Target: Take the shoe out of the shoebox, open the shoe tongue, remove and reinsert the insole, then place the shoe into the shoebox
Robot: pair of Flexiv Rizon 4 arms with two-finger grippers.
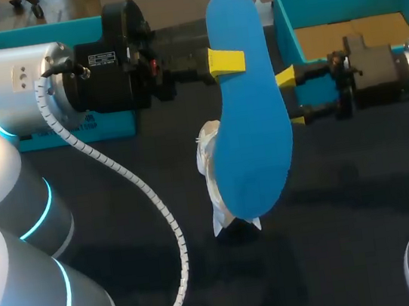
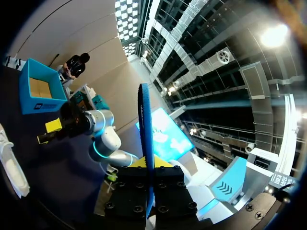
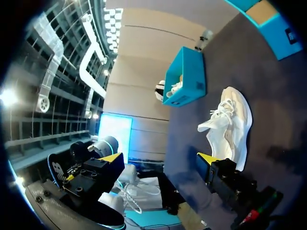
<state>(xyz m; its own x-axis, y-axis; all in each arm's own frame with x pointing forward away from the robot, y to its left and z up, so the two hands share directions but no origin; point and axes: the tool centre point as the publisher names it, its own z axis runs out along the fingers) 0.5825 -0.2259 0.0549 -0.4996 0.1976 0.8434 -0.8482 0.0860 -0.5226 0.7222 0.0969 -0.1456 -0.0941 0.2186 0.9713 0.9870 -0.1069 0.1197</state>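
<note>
My left gripper is shut on a large blue insole and holds it up over the middle of the table. In the left wrist view the insole stands edge-on, clamped in that gripper. The white shoe lies on the dark table under the insole, also seen as the shoe ahead of my right gripper. My right gripper is open and empty, just right of the insole's edge. The teal shoebox stands at the back right.
A second teal box sits at the back left behind my left arm, and shows as the teal box beyond the shoe. The left arm's white cable hangs over the table's left front.
</note>
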